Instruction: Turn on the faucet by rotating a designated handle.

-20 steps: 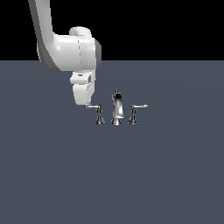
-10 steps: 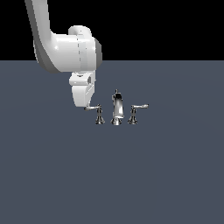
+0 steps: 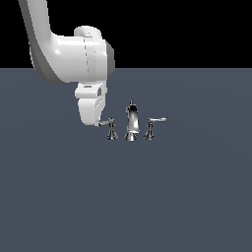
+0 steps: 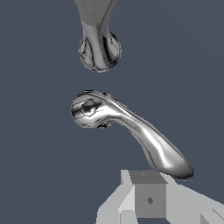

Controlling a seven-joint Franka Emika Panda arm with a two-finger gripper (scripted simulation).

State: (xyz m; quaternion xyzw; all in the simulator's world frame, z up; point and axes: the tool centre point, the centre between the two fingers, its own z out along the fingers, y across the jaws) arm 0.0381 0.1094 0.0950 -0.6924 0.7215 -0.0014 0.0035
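The chrome faucet (image 3: 131, 123) stands on the grey floor, a tall spout between two short levers. The handle (image 3: 109, 126) is the lever on the exterior view's left, and its thin arm points toward my hand. My gripper (image 3: 97, 123) hangs from the white arm right at the tip of that arm. In the wrist view the handle (image 4: 131, 129) runs from its post down to a tip just above one grey-padded finger (image 4: 148, 199). The spout's base (image 4: 99, 49) lies beyond it. I cannot see how wide the jaws stand.
The other lever (image 3: 151, 126) stands on the spout's far side, its arm pointing to the exterior view's right. The grey floor (image 3: 147, 197) stretches around the faucet, and my bulky white arm (image 3: 74, 54) rises above the handle.
My hand has drifted slightly to the exterior view's left and stays at the lever's tip. The handle has turned a little, its arm swinging toward the camera.
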